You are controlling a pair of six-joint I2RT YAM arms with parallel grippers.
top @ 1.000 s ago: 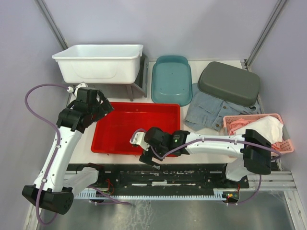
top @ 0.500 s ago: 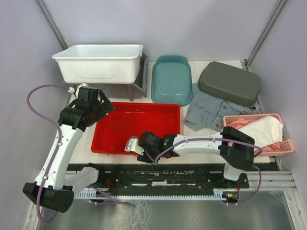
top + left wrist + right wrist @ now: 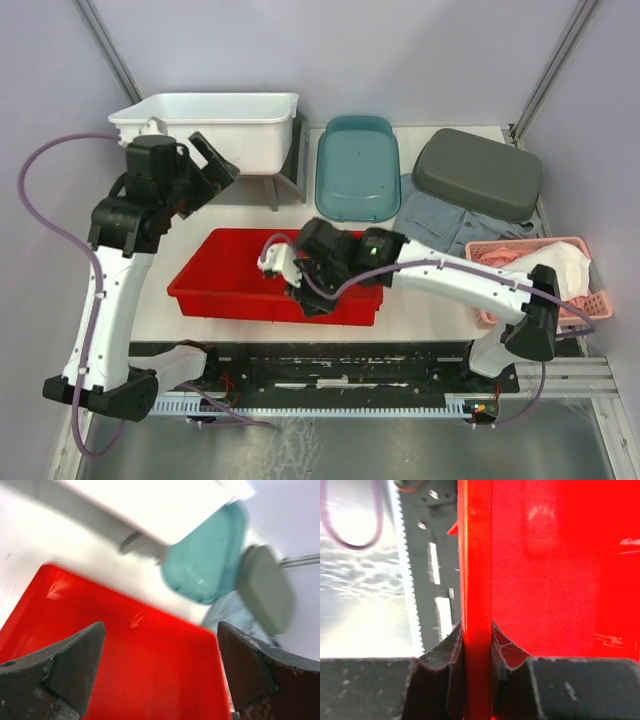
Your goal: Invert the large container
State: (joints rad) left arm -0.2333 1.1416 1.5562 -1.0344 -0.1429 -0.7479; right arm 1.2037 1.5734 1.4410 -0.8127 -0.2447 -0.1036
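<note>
Red container (image 3: pixel 250 265) is being tipped up.
Its near rim, pinched by the right gripper (image 3: pixel 476 630), is just now being lifted off the table (image 3: pixel 250 212), so the flip is being started. Its long side is lying left to right, open side being turned up and away. Beyond, the left gripper (image 3: pixel 160 645) is being held spread.

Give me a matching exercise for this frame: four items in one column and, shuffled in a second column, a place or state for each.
Items
1. left gripper
2. right gripper
3. teal tub
4. pink basket

Places and states
A. far right, cloth inside
B. jaws shut on the red tub's near rim
C. jaws apart, holding nothing
D. at the back, right of the white bin

Pairs: 1-C, 2-B, 3-D, 4-A
</note>
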